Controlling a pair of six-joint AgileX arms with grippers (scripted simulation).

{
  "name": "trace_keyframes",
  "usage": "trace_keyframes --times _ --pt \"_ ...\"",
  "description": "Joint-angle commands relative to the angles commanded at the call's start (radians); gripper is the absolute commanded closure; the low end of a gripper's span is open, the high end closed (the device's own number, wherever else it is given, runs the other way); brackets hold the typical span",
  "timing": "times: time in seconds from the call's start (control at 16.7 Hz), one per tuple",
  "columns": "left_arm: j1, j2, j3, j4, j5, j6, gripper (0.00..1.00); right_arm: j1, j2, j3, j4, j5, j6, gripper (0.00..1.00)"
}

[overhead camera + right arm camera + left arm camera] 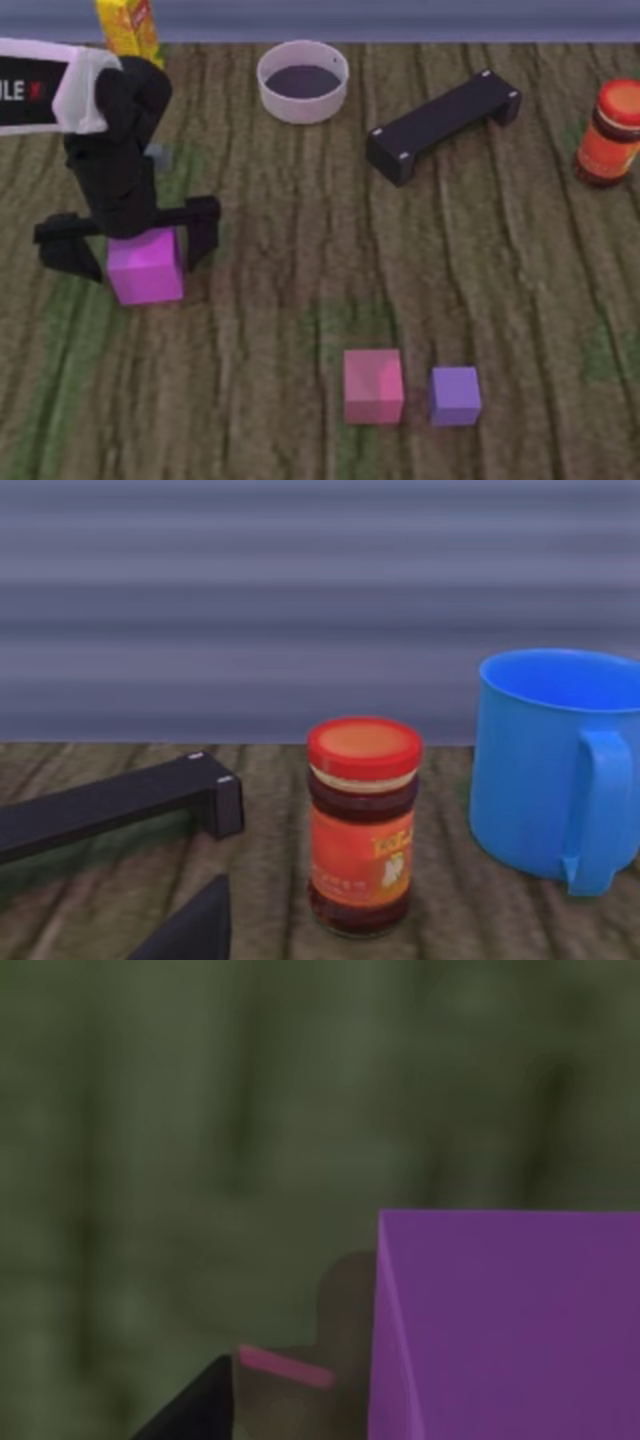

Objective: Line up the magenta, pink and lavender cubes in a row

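Observation:
The large magenta cube (146, 266) sits at the table's left. My left gripper (138, 243) is lowered over it, open, one finger (70, 250) on each side with gaps to the cube. In the left wrist view the magenta cube (510, 1330) fills the near corner beside one dark fingertip (195, 1415). The dusty pink cube (373, 386) and the small lavender cube (455, 395) stand side by side at front centre, a small gap between them. My right gripper (320, 954) is outside the top view. Only one fingertip (205, 920) shows, far off to the side, with nothing held.
At the back stand a yellow carton (128, 27), a white bowl (303, 81) and a black bracket (443, 124). A red-lidded jar (609, 133) is at the right edge. The right wrist view shows this jar (362, 825) beside a blue mug (560, 765).

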Motion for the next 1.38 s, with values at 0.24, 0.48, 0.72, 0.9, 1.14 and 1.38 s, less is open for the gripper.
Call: trace_keyframes --times 0.24,0.48,0.72,0.9,1.14,1.38 --pt "0.000 0.000 0.000 0.000 0.000 0.000 0.38 0.000 0.000 0.000 0.000 0.000 0.000 0.00" --pt "0.000 0.000 0.000 0.000 0.000 0.000 0.68 0.000 0.000 0.000 0.000 0.000 0.000 0.00" --pt "0.000 0.000 0.000 0.000 0.000 0.000 0.98 0.000 0.000 0.000 0.000 0.000 0.000 0.00" --pt "0.000 0.000 0.000 0.000 0.000 0.000 1.00 0.000 0.000 0.000 0.000 0.000 0.000 0.00" --pt "0.000 0.000 0.000 0.000 0.000 0.000 1.00 0.000 0.000 0.000 0.000 0.000 0.000 0.00" --pt "0.000 -0.017 0.016 -0.023 -0.003 0.003 1.00 0.000 0.000 0.000 0.000 0.000 0.000 0.00"
